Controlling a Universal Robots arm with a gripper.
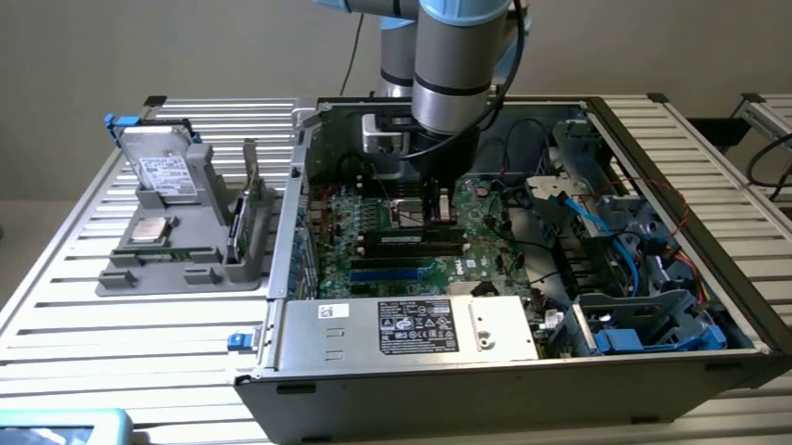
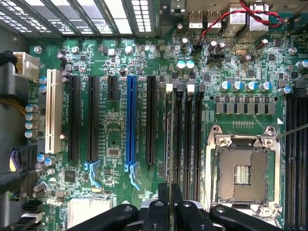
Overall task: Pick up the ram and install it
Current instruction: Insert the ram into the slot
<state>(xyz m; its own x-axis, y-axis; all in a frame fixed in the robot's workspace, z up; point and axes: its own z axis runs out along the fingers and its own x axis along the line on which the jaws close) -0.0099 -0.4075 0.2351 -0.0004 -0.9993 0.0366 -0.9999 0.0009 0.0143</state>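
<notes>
The arm (image 1: 452, 65) reaches down into the open computer case (image 1: 495, 394) on the table (image 1: 74, 315), near the middle of the exterior view. Its fingers (image 2: 179, 211) pinch a thin board seen edge-on, which I take to be the ram (image 2: 169, 199). It hangs above the black memory slots (image 2: 187, 139), beside the empty processor socket (image 2: 243, 175). The pickup looks done, but seating the ram in a slot looks not yet done.

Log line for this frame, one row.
gripper: shut on ram | ram: edge-on at memory slots | seated: cannot tell
</notes>
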